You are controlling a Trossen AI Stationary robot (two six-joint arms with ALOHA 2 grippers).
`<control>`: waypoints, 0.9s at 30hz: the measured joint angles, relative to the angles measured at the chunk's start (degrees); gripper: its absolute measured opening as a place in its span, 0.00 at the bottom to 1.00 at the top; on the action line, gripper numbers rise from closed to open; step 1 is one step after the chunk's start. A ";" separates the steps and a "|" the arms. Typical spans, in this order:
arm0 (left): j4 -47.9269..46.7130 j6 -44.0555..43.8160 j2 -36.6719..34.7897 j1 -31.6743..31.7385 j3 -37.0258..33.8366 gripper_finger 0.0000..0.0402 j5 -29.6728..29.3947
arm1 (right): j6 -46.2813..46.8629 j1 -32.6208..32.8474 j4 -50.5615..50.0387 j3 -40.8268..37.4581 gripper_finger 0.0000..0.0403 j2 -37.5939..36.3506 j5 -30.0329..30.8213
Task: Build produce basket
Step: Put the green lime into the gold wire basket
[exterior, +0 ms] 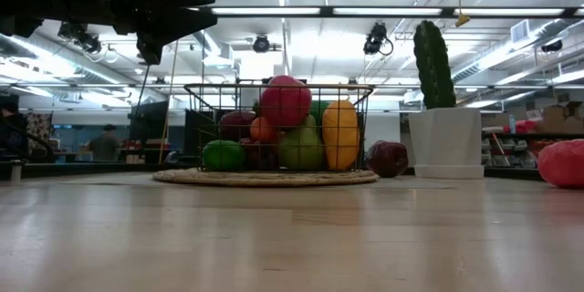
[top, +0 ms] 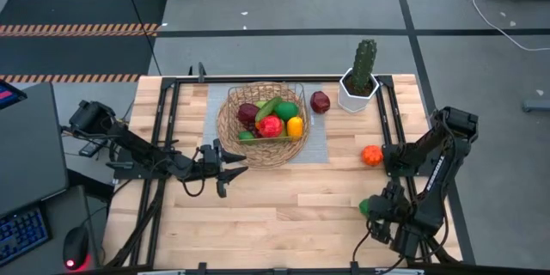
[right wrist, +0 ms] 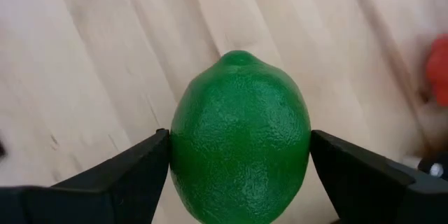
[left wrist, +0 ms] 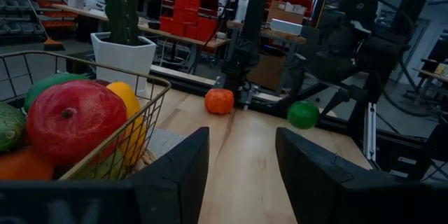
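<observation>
Right gripper point(top: 371, 208) above the near right of the table point(top: 284, 215), fingers point(right wrist: 126, 175) pressed against both sides of a green lime point(right wrist: 240, 140); lime seen as a small green spot by the gripper from above point(top: 364, 206) and as a green ball near the far arm from the left wrist point(left wrist: 303, 114); lifted clear of the wood.

Left gripper point(top: 225, 170) poised just beside the basket's near-left rim, fingers point(left wrist: 175, 175) spread apart with nothing between them.

Basket point(top: 230, 129) set on a grey mat point(top: 316, 146) toward the far middle of the table; wire centre point(exterior: 210, 100) heaped with produce: a red fruit point(top: 271, 125) on top, a yellow piece point(top: 295, 125) to its right, green pieces point(top: 286, 109) behind, a dark purple one point(top: 247, 113) at left.

Outside the basket: a dark red piece point(top: 320, 101) just right of the rim, near the white pot point(top: 354, 96) with the cactus point(top: 363, 64); an orange fruit point(top: 371, 155) farther right on bare wood, well apart from the basket.
</observation>
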 joint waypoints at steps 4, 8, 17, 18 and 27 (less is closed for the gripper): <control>0.00 0.00 0.00 0.00 0.00 0.43 0.00 | -2.13 -1.35 -3.10 2.87 0.86 -0.02 3.66; 0.00 -0.02 0.00 0.00 0.00 0.43 0.00 | -4.95 -3.35 -6.77 5.63 0.86 -0.02 6.80; 0.00 -0.02 0.00 -0.02 0.00 0.43 0.00 | -9.06 -8.60 -13.84 9.02 0.86 -0.04 18.17; 0.02 -0.02 0.00 0.00 0.00 0.43 0.00 | -9.25 -9.26 -14.41 9.04 0.86 -0.04 19.85; 0.00 0.00 0.00 -0.02 0.00 0.43 0.00 | -15.62 -17.44 -15.80 9.06 0.86 -0.04 32.81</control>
